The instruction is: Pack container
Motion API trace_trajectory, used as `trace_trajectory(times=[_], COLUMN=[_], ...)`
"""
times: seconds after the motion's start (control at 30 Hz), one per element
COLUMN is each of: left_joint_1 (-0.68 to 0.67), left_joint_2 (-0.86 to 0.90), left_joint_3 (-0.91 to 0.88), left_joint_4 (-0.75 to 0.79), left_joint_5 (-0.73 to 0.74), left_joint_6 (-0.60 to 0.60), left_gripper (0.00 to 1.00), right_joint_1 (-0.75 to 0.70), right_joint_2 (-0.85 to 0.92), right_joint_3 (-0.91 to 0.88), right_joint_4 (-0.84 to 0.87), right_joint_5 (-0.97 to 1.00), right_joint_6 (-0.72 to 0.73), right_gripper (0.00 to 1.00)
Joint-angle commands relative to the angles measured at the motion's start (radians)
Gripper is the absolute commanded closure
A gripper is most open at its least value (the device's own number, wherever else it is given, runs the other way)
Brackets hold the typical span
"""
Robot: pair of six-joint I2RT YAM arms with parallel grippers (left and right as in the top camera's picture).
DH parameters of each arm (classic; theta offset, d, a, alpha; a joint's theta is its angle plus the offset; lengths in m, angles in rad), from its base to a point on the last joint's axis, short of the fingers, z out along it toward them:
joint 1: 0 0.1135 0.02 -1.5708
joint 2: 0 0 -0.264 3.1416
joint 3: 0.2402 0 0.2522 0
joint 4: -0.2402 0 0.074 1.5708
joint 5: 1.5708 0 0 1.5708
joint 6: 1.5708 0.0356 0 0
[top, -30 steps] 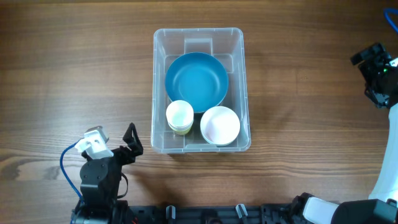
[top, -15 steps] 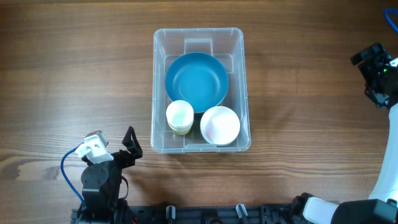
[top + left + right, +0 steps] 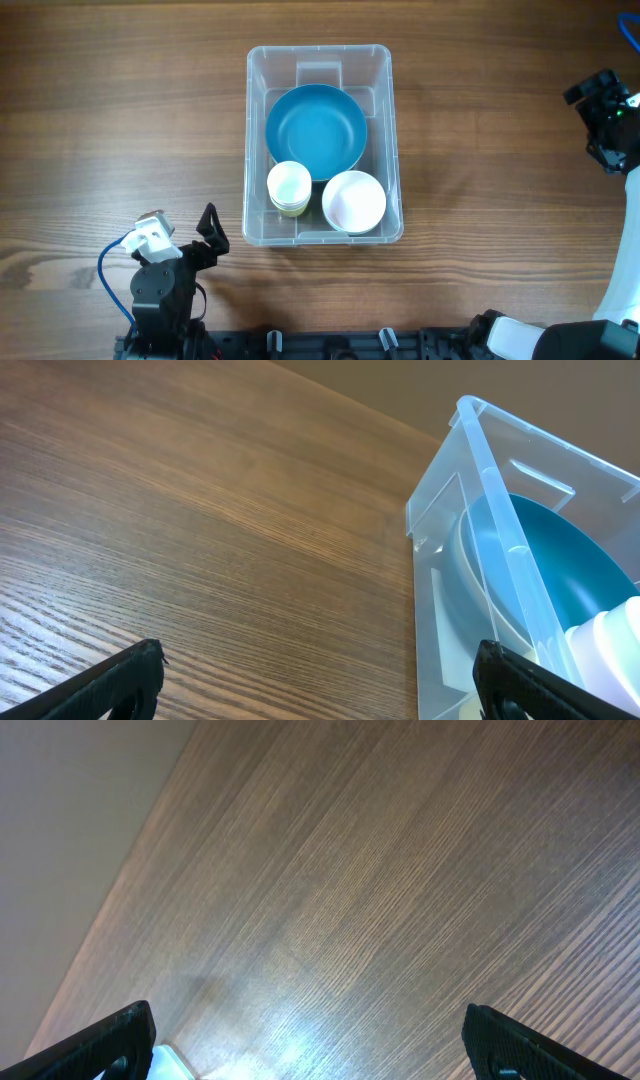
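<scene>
The clear plastic container (image 3: 254, 140) stands mid-table. Inside it lie a blue bowl (image 3: 316, 130), a stack of pale cups (image 3: 288, 187) and a white bowl (image 3: 354, 201). My left gripper (image 3: 211, 230) is open and empty near the front left of the container, low by the table's front edge. In the left wrist view the container wall (image 3: 455, 570) and the blue bowl (image 3: 560, 560) show to the right of the open jaws (image 3: 320, 680). My right gripper (image 3: 597, 95) is open and empty at the far right edge; its wrist view shows its jaws (image 3: 310, 1040) over bare wood.
The wooden table (image 3: 120, 120) spreads on both sides of the container. A blue cable (image 3: 105, 270) loops by the left arm's wrist. A corner of the container (image 3: 165, 1065) shows at the bottom left of the right wrist view.
The left arm drew back a little toward the front edge between the earliest frame and half a second ago. Since then nothing has moved. The right arm stayed still.
</scene>
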Motion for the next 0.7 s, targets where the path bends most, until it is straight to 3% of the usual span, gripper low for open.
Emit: trace_trajectory(times=[0.0, 0.17, 0.4, 0.57, 0.67], left_joint_1=[0.006, 0.006, 0.006, 0.006, 0.006], left_joint_2=[-0.007, -0.007, -0.007, -0.007, -0.007], left_joint_3=[-0.007, -0.007, -0.007, -0.007, -0.007], left_joint_4=[0.001, 0.001, 0.001, 0.001, 0.001], left_joint_5=[0.015, 0.015, 0.015, 0.015, 0.015], left_joint_6=[0.016, 0.016, 0.016, 0.016, 0.016], left_gripper=[0.0, 0.0, 0.0, 0.0, 0.0], right_joint_1=[0.002, 0.078, 0.349, 0.412, 0.412], right_joint_2=[-0.002, -0.127, -0.381, -0.584, -0.761], right_joint_3=[-0.008, -0.009, -0.1, -0.313, -0.555], right_joint_4=[0.002, 0.002, 0.023, 0.124, 0.341], right_joint_5=[-0.005, -0.005, 0.0, 0.075, 0.031], right_joint_6=[0.01, 0.01, 0.009, -0.002, -0.177], right_gripper=[0.0, 0.0, 0.0, 0.0, 0.0])
